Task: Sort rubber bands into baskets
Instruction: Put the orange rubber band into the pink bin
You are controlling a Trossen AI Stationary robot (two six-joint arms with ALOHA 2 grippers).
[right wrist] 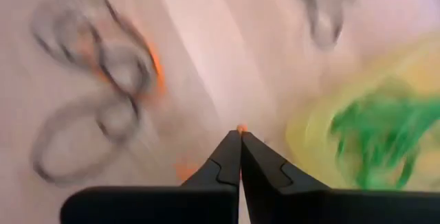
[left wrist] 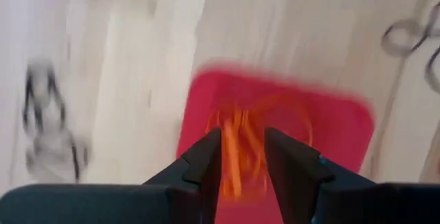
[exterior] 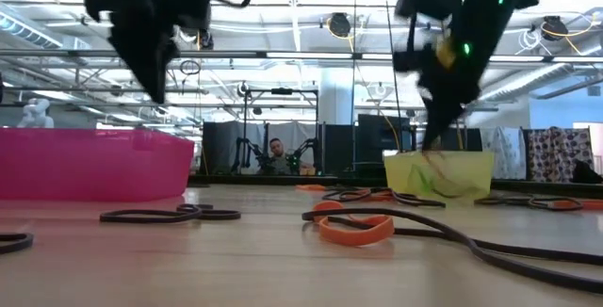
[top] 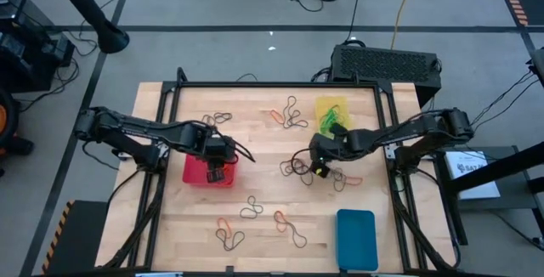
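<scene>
1. Counter [top: 263,200]: your wooden work surface, carrying three baskets and scattered rubber bands.
2. Red basket [top: 197,175]: on your left half of the counter. Orange bands [left wrist: 237,148] lie inside it, as the left wrist view shows.
3. Yellow basket [top: 330,107]: at the far right of the counter, holding green bands [right wrist: 375,135].
4. Blue basket [top: 355,239]: at the near right corner; you cannot tell what it holds.
5. Loose rubber bands: a dark and orange cluster [top: 289,115] near the far middle, another group [top: 255,222] toward the near edge, and a dark tangle [top: 297,168] beside the right gripper.
6. Left gripper [top: 216,173]: over the red basket's right side. Its fingers [left wrist: 203,162] stand partly apart, with the orange bands showing in the gap; you cannot tell whether any band is gripped.
7. Right gripper [top: 321,168]: low over the counter between the dark tangle and the yellow basket. Its fingers [right wrist: 223,165] are pressed fully together, with a speck of orange [right wrist: 241,127] at their tips; what that speck is, you cannot tell.
</scene>
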